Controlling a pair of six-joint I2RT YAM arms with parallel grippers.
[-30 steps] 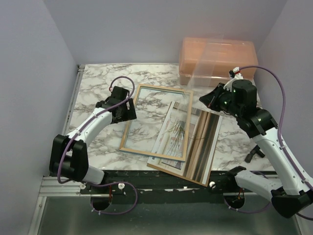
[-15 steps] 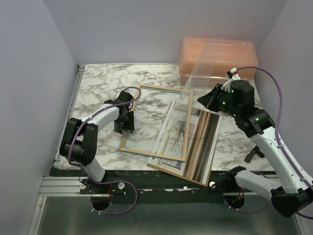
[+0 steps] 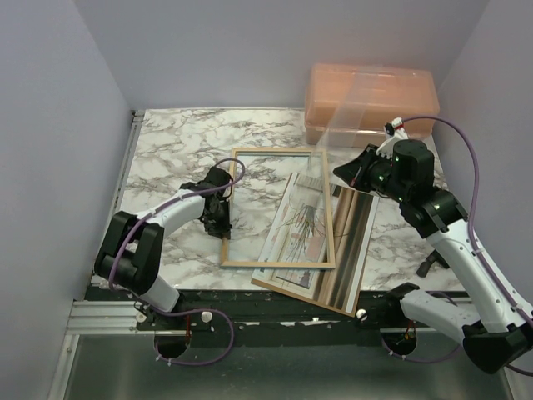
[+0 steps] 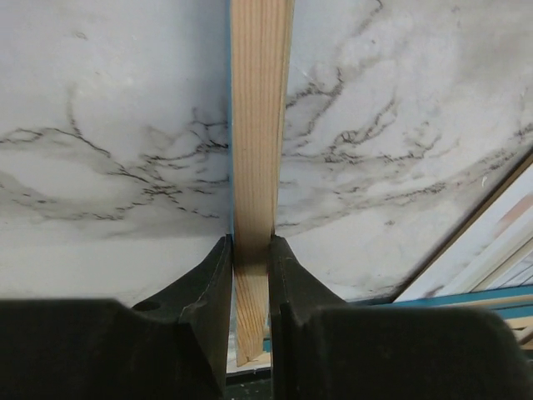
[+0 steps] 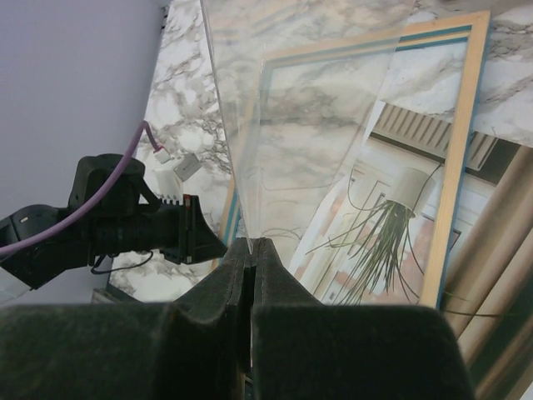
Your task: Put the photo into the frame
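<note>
On the marble table (image 3: 166, 150): the frame (image 3: 279, 151) lies back-up, partly over the photo (image 3: 350, 242).
A peach box (image 3: 371, 92) stands at the far right corner. The photo lies flat and skewed by the near edge, its plant half showing through the frame's opening and its curtain half outside the right rail. A clear sheet (image 5: 291, 125) hangs tilted above them, its lower edge nipped by the right gripper (image 5: 251, 250), fingers pressed together on it. The left gripper (image 4: 250, 275) pinches the frame's left rail from both sides.

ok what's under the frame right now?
The frame lies with its right part over the photo, visible through the opening; the rest covers marble table. What's beneath the rails is hidden.
</note>
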